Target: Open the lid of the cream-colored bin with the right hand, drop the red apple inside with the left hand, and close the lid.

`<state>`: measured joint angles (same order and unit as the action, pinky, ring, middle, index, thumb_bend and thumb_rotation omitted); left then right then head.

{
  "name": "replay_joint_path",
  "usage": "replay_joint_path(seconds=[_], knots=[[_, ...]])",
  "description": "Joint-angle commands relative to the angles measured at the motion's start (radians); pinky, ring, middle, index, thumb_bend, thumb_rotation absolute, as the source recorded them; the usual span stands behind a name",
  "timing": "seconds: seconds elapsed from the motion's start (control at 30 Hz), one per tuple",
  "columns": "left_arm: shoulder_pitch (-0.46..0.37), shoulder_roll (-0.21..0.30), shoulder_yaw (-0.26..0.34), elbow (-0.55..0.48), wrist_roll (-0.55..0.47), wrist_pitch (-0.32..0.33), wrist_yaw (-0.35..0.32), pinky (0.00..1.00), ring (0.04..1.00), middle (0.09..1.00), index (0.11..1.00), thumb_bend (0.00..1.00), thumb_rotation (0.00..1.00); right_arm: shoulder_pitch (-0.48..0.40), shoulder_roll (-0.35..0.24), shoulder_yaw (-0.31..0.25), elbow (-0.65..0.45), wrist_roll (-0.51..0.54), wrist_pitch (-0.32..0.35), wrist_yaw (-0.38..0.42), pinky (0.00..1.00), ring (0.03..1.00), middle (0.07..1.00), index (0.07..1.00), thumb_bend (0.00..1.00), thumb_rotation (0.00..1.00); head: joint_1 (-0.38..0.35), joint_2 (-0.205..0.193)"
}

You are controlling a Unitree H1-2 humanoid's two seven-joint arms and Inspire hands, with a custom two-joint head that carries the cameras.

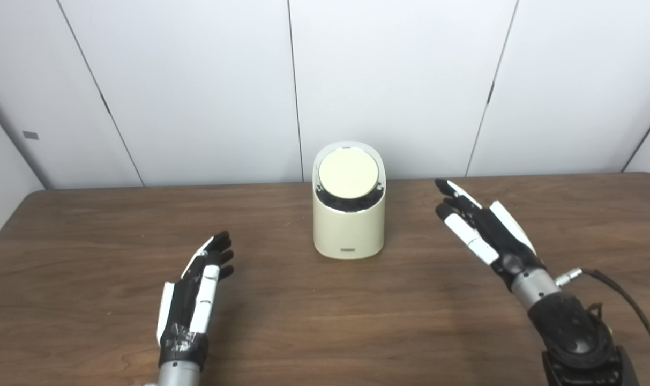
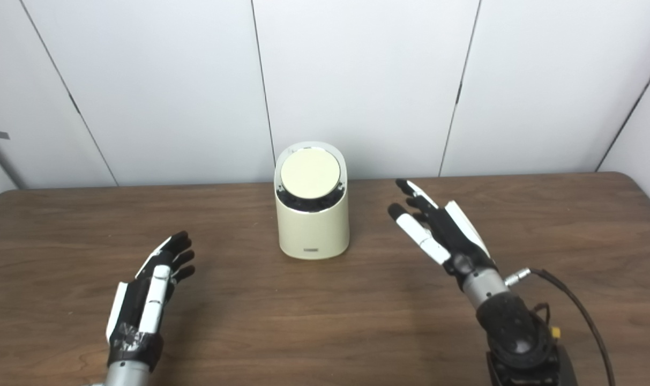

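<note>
Bin (image 1: 349, 225) first: you have it standing upright on the table (image 1: 325, 321), toward the far edge and roughly midway between your two hands. It is a smooth, cream-colored cylinder with rounded lower edges, a matte plastic look, and a small dark label low on its front. Its top is cut at a slant facing you, ringed by a thin shiny rim. The lid (image 1: 349, 175) is a flat pale-yellow disc that sits closed within that rim, with a dark crescent-shaped gap showing below it.

Your left hand (image 1: 193, 300) hovers high over the table, well to the left of the bin and nearer you. It grasps nothing; its fingers are extended and slightly spread, black at the tips with white glossy shells along the backs.

Your right hand (image 1: 483, 225) is raised to the right of the bin, apart from it, palm turned inward. It too is released, fingers stretched out toward the wall. A metal wrist cuff and a black cable (image 1: 625, 300) trail behind it.

The table is dark brown wood grain with a rounded edge. Behind it stand plain white wall panels (image 1: 196, 80) with thin dark seams.

You have no apple visible in either view.
</note>
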<state>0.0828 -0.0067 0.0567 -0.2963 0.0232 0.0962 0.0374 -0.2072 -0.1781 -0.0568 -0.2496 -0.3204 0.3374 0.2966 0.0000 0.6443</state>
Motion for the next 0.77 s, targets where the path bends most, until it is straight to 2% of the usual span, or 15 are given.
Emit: replay_joint_path(seconds=[0.0,0.1,0.27,0.4,0.47,0.73], knots=[[0.005,0.003,0.012,-0.021,-0.028,-0.056,0.000,0.87,0.889,0.902,0.890,0.49,0.90,-0.016,0.038,-0.027,-0.014,0.086,-0.065,-0.052,0.85,0.933,0.967,0.955,0.57,1.00,0.004,0.002],[0.039,0.008,0.023,-0.006,-0.041,-0.083,-0.004,0.89,0.899,0.912,0.900,0.48,0.93,0.016,0.068,-0.044,0.008,0.157,-0.096,-0.086,0.90,0.964,0.982,0.964,0.55,1.00,0.005,0.004],[0.088,0.021,0.034,0.020,-0.049,-0.131,-0.011,0.91,0.902,0.916,0.900,0.47,0.93,0.076,0.081,-0.039,0.035,0.189,-0.132,-0.131,0.95,0.973,0.977,0.995,0.59,1.00,0.003,0.006],[0.123,0.015,0.054,0.050,-0.059,-0.185,-0.006,0.91,0.902,0.915,0.902,0.47,0.91,0.116,0.090,-0.038,0.036,0.234,-0.137,-0.147,1.00,0.984,0.977,1.000,0.56,1.00,0.010,0.008],[0.133,0.014,0.060,0.063,-0.061,-0.210,-0.006,0.90,0.899,0.914,0.905,0.47,0.92,0.128,0.091,-0.037,0.039,0.252,-0.145,-0.154,0.97,0.981,0.979,1.000,0.55,1.00,0.014,0.009],[0.141,0.001,0.076,0.099,-0.040,-0.285,0.025,0.91,0.907,0.913,0.910,0.48,0.92,0.157,0.091,-0.030,0.034,0.298,-0.170,-0.173,0.97,0.983,0.987,0.997,0.54,1.00,0.011,0.016]])
